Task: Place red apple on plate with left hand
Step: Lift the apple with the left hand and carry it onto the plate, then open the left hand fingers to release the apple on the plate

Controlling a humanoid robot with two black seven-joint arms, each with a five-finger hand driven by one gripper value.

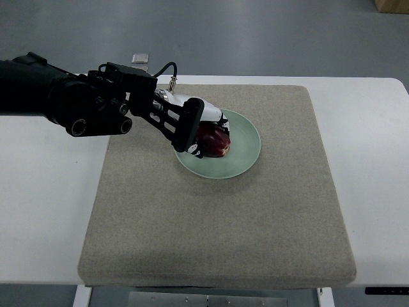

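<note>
The apple (216, 140), dark red, sits over the left half of the pale green plate (246, 153), wrapped by the fingers of the left hand (203, 131), whose black arm reaches in from the picture's left edge. The hand is closed around the fruit, gripping it from the side and above. Whether the apple already rests on the plate or hangs just over it cannot be told from this steep view. The plate lies on a grey-beige mat (217, 217) that covers most of the white table (38, 192). The carrying part of the job looks done, since the fruit is within the plate's rim. What seems left is to set it down if needed, loosen the fingers and draw the hand clear without rolling it off. The right arm is out of sight.
</note>
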